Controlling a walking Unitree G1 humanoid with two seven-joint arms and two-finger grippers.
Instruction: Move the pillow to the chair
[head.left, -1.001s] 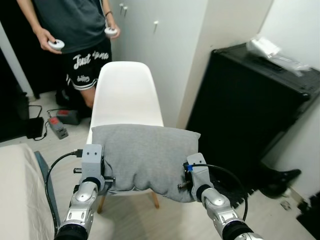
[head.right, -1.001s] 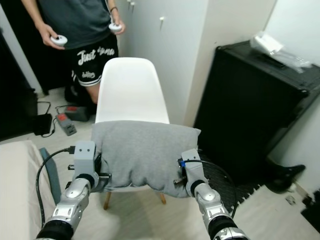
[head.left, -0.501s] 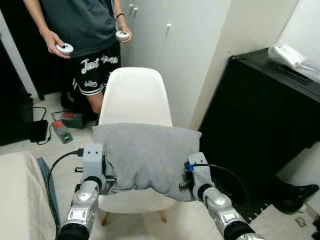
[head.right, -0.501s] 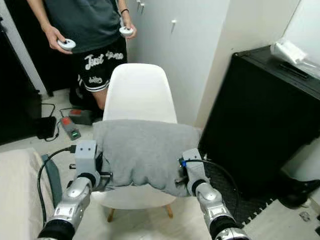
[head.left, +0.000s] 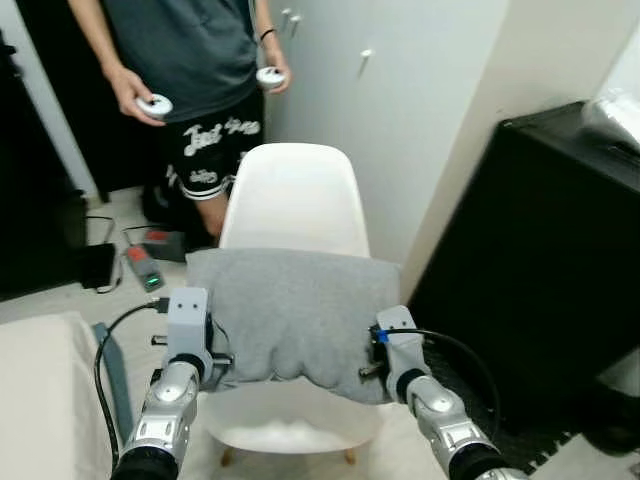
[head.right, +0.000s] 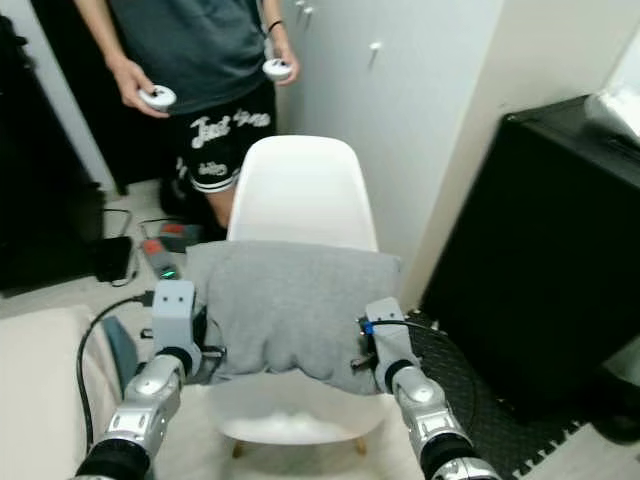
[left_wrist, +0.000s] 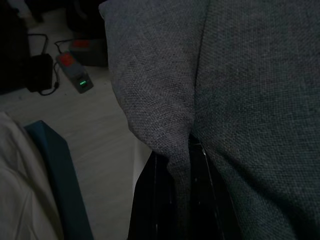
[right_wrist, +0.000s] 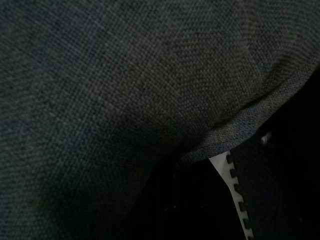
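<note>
Here, the grey pillow (head.left: 292, 312) (coarse weave) sags between both hands.

Both eye views are evenly and fairly brightly lit by soft indoor light, with no hard shadows and no glare on the white chair (head.left: 292, 205) or the pale wall behind it. A gentle shadow lies on the chair seat under the grey pillow (head.left: 290, 312). The black cabinet (head.left: 545, 260) at the right reads as a flat dark mass with little detail, and the upper left corner is just as dark. Everything looks slightly soft, most of all toward the edges. The left wrist view is dim, though the pillow's weave is sharp. The right wrist view is much darker, nearly black low down.
</note>
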